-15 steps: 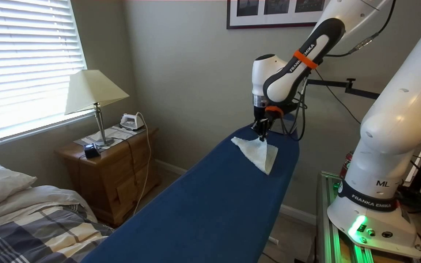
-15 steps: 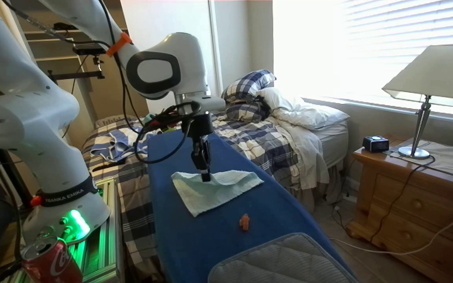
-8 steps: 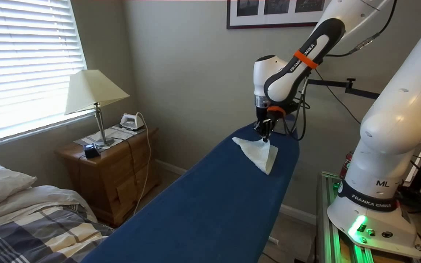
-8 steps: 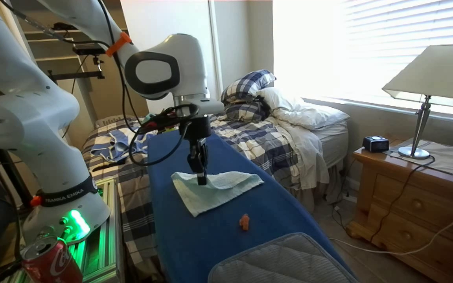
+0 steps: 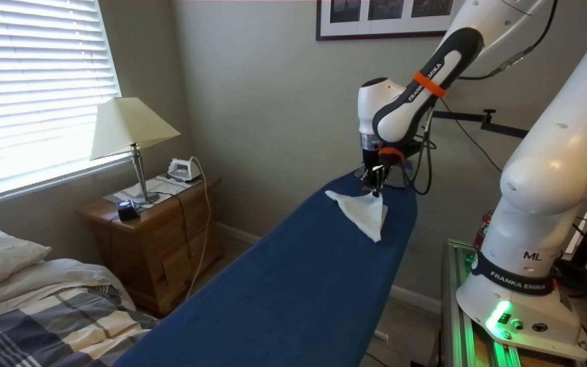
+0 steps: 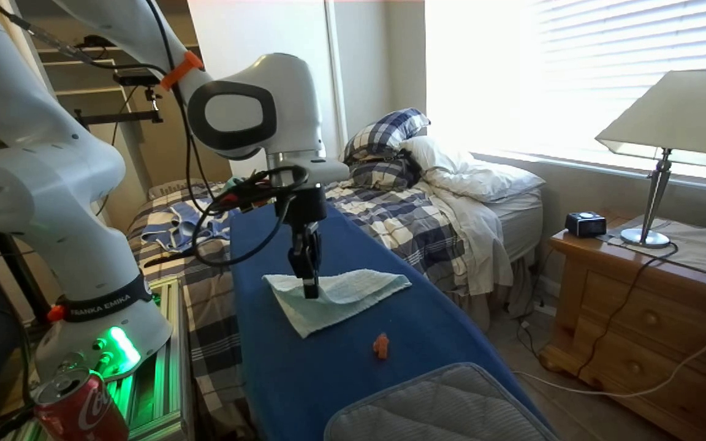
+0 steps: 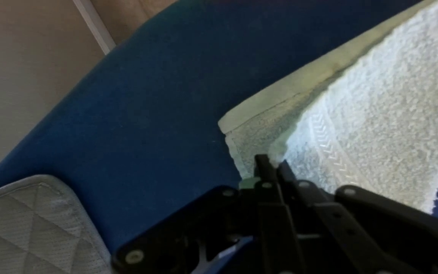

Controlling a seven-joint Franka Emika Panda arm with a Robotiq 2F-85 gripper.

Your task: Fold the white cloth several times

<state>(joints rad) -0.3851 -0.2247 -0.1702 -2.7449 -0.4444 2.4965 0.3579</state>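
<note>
The white cloth (image 5: 362,211) lies on the blue worktop (image 5: 268,300), partly raised where the claw (image 7: 275,164), its tips drawn close together, pinches its edge. In the wrist view, the cloth's upper layer, crossed by a woven chevron band, overlaps a lower one whose pale hem shows. One corner of the cloth sits just beside the worktop's edge, on the side of the nightstand (image 5: 135,255); across the cloth from there, a wider blue strip separates it from the opposite edge. In an exterior view, a long open run of blue stretches from the cloth toward the camera; past the cloth's other side lie a small orange piece (image 6: 381,346), near it, and a quilted grey pad (image 6: 442,407), farther off. Well apart from the cloth, the arm's base (image 5: 528,306) carries a "FRANKA EMIKA" band with "ML" above it, and a red can (image 6: 77,407) shows white script beginning "Co".
</note>
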